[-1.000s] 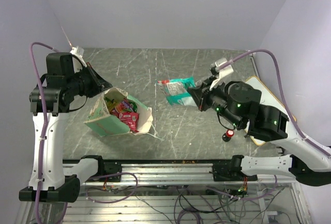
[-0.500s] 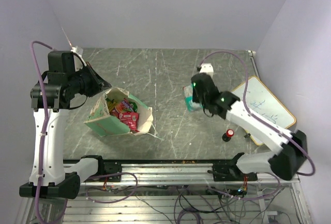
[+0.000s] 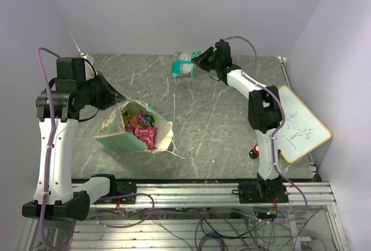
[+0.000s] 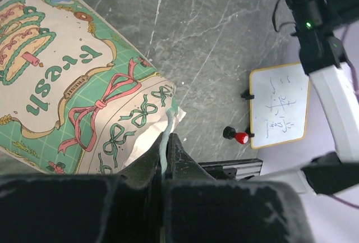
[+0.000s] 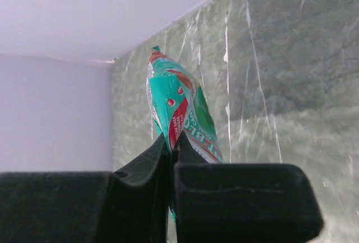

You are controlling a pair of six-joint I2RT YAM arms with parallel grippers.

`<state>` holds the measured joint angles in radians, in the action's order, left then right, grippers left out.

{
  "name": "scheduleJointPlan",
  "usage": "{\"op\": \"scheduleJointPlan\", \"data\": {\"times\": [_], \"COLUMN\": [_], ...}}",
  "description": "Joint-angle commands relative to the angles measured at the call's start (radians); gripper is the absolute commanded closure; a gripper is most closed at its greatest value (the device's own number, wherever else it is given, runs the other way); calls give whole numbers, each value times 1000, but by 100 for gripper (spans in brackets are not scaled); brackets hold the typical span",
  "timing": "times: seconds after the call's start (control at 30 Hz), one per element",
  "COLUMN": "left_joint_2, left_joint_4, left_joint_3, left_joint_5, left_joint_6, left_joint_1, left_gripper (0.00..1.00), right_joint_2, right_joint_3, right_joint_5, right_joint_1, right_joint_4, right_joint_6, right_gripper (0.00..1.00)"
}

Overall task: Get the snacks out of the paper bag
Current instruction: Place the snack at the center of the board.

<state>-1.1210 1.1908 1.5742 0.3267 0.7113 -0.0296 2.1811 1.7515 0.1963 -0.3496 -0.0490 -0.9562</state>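
The paper bag (image 3: 124,138) lies tilted on the left of the table with its mouth open. Red, green and purple snacks (image 3: 139,124) show inside it. My left gripper (image 3: 117,95) is shut on the bag's cord handle; in the left wrist view the thin mint-green cord runs between the closed jaws (image 4: 167,142), with the printed bag (image 4: 84,86) just beyond them. My right gripper (image 3: 201,61) reaches to the table's far edge, shut on a green-and-red snack packet (image 3: 185,66). In the right wrist view that packet (image 5: 180,108) sticks up from the pinched fingertips (image 5: 171,142).
A wood-framed whiteboard (image 3: 297,124) lies at the right edge of the table, also seen in the left wrist view (image 4: 279,106). A small red-topped black knob (image 3: 255,149) stands beside it. The back wall rises just behind the held packet. The arm rail runs along the near edge.
My right arm has swung from the middle right of the table to the far edge, carrying the green packet. The left gripper has kept its hold on the bag.
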Motion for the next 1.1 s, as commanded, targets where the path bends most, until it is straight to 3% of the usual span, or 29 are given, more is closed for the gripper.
{"op": "scheduleJointPlan", "data": {"times": [0.0, 0.2, 0.43, 0.7, 1.07], "left_joint_2": [4, 1, -2, 34, 69], "left_joint_4": [37, 32, -11, -31, -67], "left_joint_3": [23, 30, -5, -35, -95], "left_joint_5": [-1, -44, -40, -50, 66], "left_joint_6": [14, 15, 32, 12, -40], "left_joint_1": [1, 1, 0, 1, 1], "left_gripper": [93, 93, 93, 93, 93], "right_joint_2": [179, 179, 82, -39, -361], "right_joint_3": [132, 26, -135, -291, -621], "right_joint_5": [125, 19, -74, -75, -20], "right_joint_1": [21, 46, 107, 152, 155], "right_joint_4": [-94, 49, 158, 168, 254], "right_joint_6": [-271, -155, 46, 148, 236], "right_gripper": [100, 100, 89, 85, 84]}}
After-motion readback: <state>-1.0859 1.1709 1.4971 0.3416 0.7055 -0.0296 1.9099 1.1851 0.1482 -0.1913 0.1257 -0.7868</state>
